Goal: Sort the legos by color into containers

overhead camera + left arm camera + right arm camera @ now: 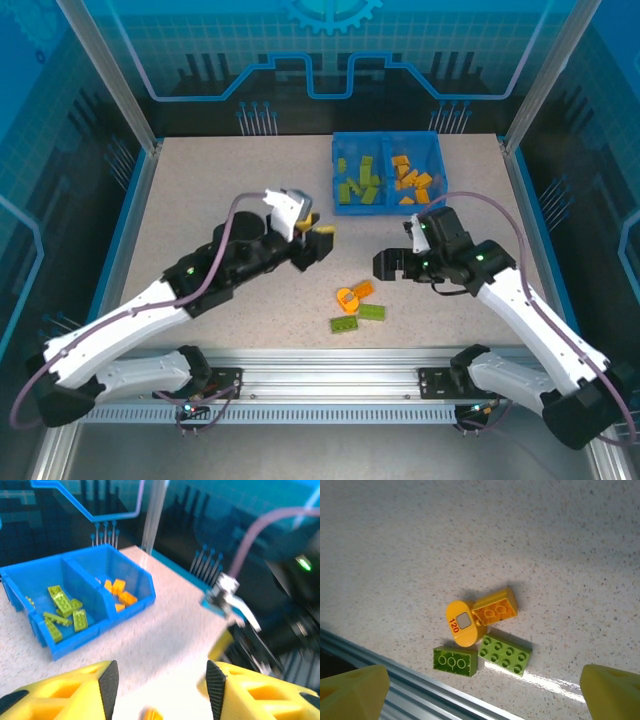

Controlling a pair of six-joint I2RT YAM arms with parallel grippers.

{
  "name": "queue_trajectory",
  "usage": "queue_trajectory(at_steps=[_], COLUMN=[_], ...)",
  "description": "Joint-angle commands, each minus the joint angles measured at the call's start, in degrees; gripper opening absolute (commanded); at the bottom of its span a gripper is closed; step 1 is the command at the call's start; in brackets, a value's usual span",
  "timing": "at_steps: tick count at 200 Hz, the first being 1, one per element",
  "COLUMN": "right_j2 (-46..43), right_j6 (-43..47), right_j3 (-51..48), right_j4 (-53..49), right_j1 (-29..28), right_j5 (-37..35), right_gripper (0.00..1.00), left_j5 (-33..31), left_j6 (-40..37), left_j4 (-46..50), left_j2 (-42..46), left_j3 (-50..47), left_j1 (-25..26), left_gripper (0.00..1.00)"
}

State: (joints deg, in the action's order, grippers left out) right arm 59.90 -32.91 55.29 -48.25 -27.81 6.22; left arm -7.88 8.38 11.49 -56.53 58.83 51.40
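Note:
The blue bin stands at the back; its left compartment holds lime green legos and its right compartment holds orange legos. Loose on the table near the front lie an orange curved piece marked 120, an upturned orange brick, a studded green brick and an upturned green brick. My left gripper hovers mid-table, open, with bare table between its pads; a blurred orange bit shows low between them. My right gripper hangs open above the loose legos.
The metal rail at the table's front edge runs just beside the loose legos. My right arm and its cable loom close on the right of the left gripper. Glass walls and posts enclose the table.

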Motion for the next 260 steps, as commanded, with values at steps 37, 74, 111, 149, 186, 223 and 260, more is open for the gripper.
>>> queue_trajectory(at_steps=[37, 74, 111, 149, 186, 223, 260], right_j2=[11.3, 22.2, 29.4, 35.1, 38.9, 40.4, 39.8], right_j6=[-23.8, -30.7, -33.2, -34.3, -35.5, -36.4, -35.8], right_j3=[-4.2, -1.2, 3.0, 5.0, 4.6, 3.8, 3.4], right_j4=[8.0, 7.4, 7.2, 8.1, 9.8, 10.0, 9.2], right_j1=[-3.5, -7.2, -10.8, -11.7, -11.8, -11.9, -11.3], right_j5=[-1.9, -3.9, -6.3, -6.3, -5.8, -6.6, -7.7], right_gripper=[1.0, 0.92, 0.82, 0.74, 0.58, 0.41, 0.25], left_j5=[20.4, 22.3, 22.1, 20.9, 21.1, 21.2, 21.0], left_j6=[-39.9, -52.4, -55.2, -54.8, -55.3, -55.6, -55.7], left_j4=[22.5, 20.5, 22.2, 22.6, 22.3, 22.3, 21.9], left_j2=[18.1, 22.7, 20.6, 20.0, 19.7, 19.2, 19.3], left_j3=[-8.2, -16.8, -19.1, -20.4, -21.2, -21.6, -22.0], left_j1=[1.4, 1.3, 1.3, 1.3, 1.3, 1.2, 1.2], left_gripper=[0.79, 0.92, 0.99, 0.99, 0.99, 0.99, 0.99])
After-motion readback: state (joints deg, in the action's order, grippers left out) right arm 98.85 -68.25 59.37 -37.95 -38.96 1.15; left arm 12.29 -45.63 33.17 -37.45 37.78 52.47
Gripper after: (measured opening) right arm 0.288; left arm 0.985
